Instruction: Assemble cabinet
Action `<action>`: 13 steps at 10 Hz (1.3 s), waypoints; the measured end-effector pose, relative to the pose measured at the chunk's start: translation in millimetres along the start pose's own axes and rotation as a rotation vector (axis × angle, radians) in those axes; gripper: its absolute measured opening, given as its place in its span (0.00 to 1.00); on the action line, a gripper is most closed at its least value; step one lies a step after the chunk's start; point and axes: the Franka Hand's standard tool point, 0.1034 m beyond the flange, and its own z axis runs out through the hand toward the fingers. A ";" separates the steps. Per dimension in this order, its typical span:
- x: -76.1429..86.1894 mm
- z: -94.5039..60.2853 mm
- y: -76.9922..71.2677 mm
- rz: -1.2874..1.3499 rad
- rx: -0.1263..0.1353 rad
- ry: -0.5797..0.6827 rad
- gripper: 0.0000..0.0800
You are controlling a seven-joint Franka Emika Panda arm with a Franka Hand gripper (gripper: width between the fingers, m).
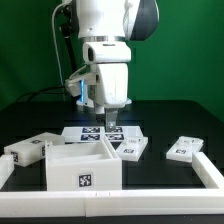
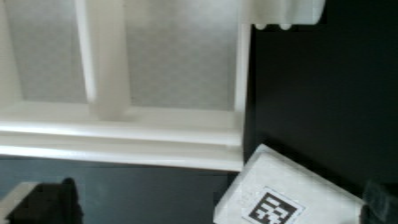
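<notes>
The cabinet's open white box stands at the front, with a tag on its near wall. In the wrist view the box shows its inside ribs. A small white tagged panel lies just beside the box; in the wrist view this panel lies between my fingers, nearer one of them. My gripper hangs above the table behind the box, fingers pointing down. In the wrist view the gripper is open and holds nothing; only dark fingertips show at the frame's edge.
The marker board lies flat behind the box. A tagged drawer block sits on the exterior view's left and a flat tagged panel on its right. A white rail borders the front and right. Another white part shows in the wrist view.
</notes>
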 end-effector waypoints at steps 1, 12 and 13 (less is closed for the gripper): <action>-2.9 0.7 -1.3 -0.014 0.002 -0.002 1.00; -18.4 56.3 -30.3 -0.037 0.082 0.030 1.00; -16.7 61.0 -30.9 -0.046 0.088 0.033 1.00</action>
